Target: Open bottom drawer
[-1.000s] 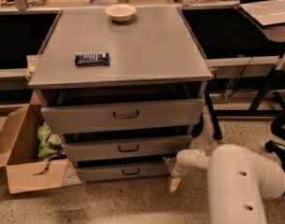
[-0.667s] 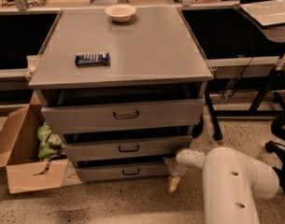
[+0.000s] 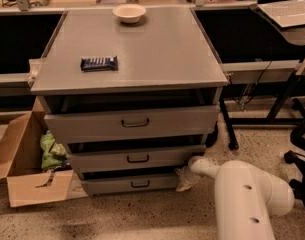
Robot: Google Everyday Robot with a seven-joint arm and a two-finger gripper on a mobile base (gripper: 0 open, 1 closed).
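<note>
The bottom drawer [image 3: 129, 183] is the lowest and shallowest grey front of the cabinet, with a small dark loop handle [image 3: 140, 184]. It stands out a little from the cabinet, like the two drawers above it. My gripper [image 3: 184, 180] is at the end of the white arm [image 3: 242, 194], low by the floor, at the right end of the bottom drawer's front. It is well to the right of the handle.
On the cabinet top [image 3: 157, 49] lie a dark snack bar [image 3: 99, 63] and a white bowl [image 3: 129, 12]. An open cardboard box [image 3: 27, 169] with a green bag stands to the left. Desk legs [image 3: 227, 124] and a chair base [image 3: 299, 154] are to the right.
The white arm has shifted slightly left in view. The gripper stays at the right end of the bottom drawer. The drawers have not visibly moved.
</note>
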